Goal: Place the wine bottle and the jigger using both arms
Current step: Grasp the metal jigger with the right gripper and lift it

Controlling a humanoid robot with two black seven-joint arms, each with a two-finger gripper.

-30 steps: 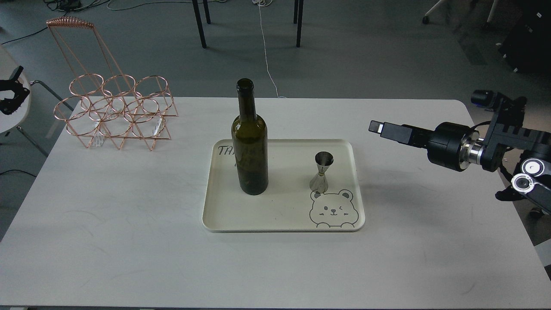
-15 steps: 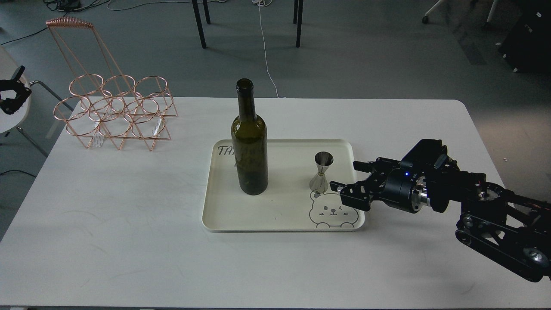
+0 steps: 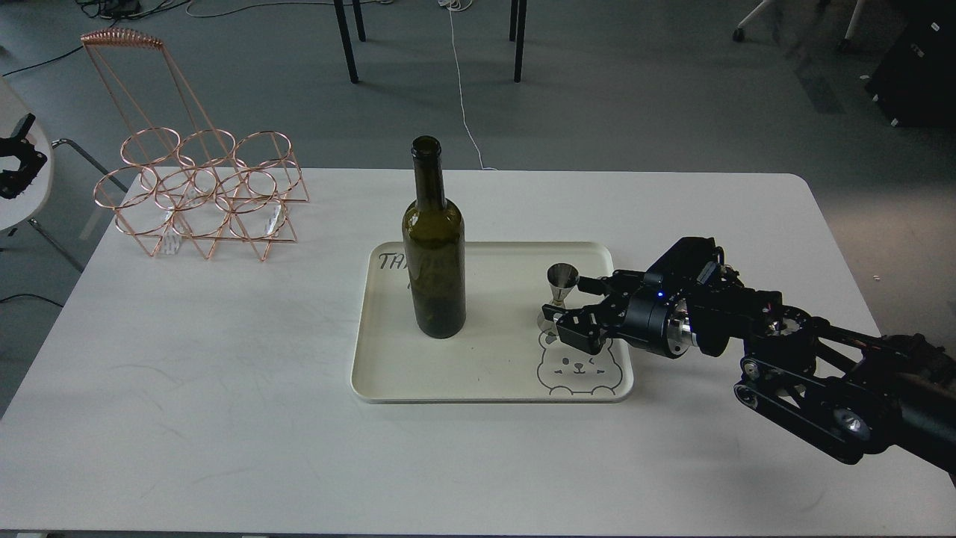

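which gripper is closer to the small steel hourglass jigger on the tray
Right. The right gripper has its open jaws on either side of the small shiny steel hourglass jigger on the cream tray. The left gripper hangs far off beyond the table's left edge.

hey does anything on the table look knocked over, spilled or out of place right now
Nothing stands out. The wine bottle and jigger stand upright on the tray, and the copper rack sits upright too.

Handwritten black letters "TH" show on the cream tray [image 3: 493, 258], at its far left corner, the rest hidden behind the wine bottle [image 3: 434, 246].
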